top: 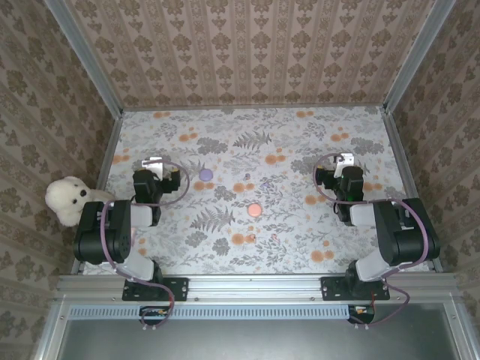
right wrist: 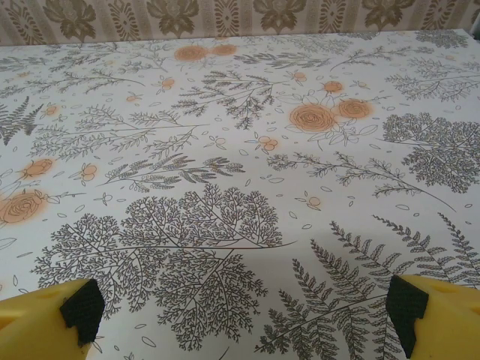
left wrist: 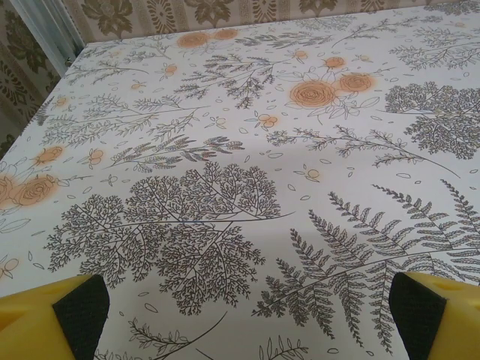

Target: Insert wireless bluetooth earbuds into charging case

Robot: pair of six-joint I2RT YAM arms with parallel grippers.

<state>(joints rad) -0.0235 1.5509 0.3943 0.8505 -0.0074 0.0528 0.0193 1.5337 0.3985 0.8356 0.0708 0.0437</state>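
Partly cropped: left claw [left wrist: 247, 309] spread, right claw [right wrist: 244, 307] spread; pink round item [top: 254, 209] too small to identify.

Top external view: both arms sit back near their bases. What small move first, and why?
Probably reach the left hand toward the purple round piece: it lies on the table nearest that hand, just to its right, and the left wrist view shows the hand open and empty.
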